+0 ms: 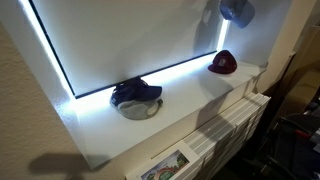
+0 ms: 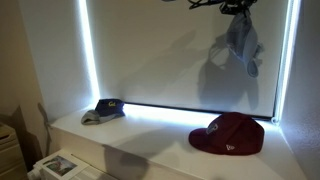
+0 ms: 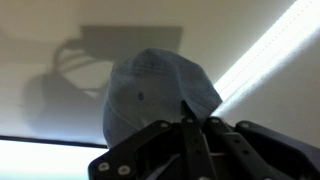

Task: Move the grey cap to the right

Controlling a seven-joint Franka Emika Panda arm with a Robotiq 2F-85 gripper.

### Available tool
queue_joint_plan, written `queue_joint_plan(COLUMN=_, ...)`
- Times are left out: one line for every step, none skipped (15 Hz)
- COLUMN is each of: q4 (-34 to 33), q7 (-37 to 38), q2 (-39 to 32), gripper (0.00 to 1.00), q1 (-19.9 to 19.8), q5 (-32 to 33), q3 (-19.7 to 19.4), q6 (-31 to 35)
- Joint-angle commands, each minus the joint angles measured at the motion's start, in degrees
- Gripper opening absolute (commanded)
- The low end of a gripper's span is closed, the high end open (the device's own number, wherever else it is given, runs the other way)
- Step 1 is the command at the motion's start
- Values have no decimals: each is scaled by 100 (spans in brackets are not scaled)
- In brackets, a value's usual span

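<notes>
The grey cap [image 1: 237, 11] hangs in the air high above the white sill, held by my gripper. In an exterior view it dangles [image 2: 242, 42] below my gripper [image 2: 236, 10], above the maroon cap. In the wrist view the cap [image 3: 155, 90] fills the middle, its edge pinched between my shut fingers [image 3: 192, 115]. Its shadow falls on the white blind behind.
A maroon red cap [image 2: 228, 134] lies on the sill [image 2: 150, 140], also seen in an exterior view [image 1: 223, 64]. A dark navy cap atop a pale one [image 1: 136, 98] lies farther along the sill [image 2: 103, 112]. A bright light strip frames the blind. A radiator [image 1: 225, 125] sits below the sill.
</notes>
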State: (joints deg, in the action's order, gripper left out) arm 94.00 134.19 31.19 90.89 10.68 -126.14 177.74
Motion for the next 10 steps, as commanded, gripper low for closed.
queue_joint_plan(q4=-1, q7=-17, q2=40, gripper=4, q1=-5, q5=2, q3=70, q6=-5)
queue_joint_plan(q4=-1, q7=-16, q2=41, gripper=4, q1=18, q5=2, q3=43, q6=-4)
queue_joint_plan(q4=-2, q7=-16, q2=42, gripper=4, q1=21, q5=2, q3=27, q6=-4)
queue_joint_plan(q4=-3, q7=-16, q2=42, gripper=4, q1=16, q5=2, q3=11, q6=-4)
queue_joint_plan(q4=-3, q7=-16, q2=42, gripper=4, q1=16, q5=2, q3=-1, q6=-4)
queue_joint_plan(q4=-4, q7=-16, q2=42, gripper=4, q1=16, q5=2, q3=-6, q6=-4)
queue_joint_plan(q4=-4, q7=-16, q2=42, gripper=4, q1=16, q5=2, q3=-8, q6=-4)
queue_joint_plan(q4=-4, q7=-16, q2=42, gripper=4, q1=17, q5=2, q3=-9, q6=-3)
queue_joint_plan(q4=-4, q7=-16, q2=42, gripper=4, q1=16, q5=2, q3=-9, q6=-3)
queue_joint_plan(q4=-4, q7=-16, q2=42, gripper=4, q1=17, q5=2, q3=-9, q6=-3)
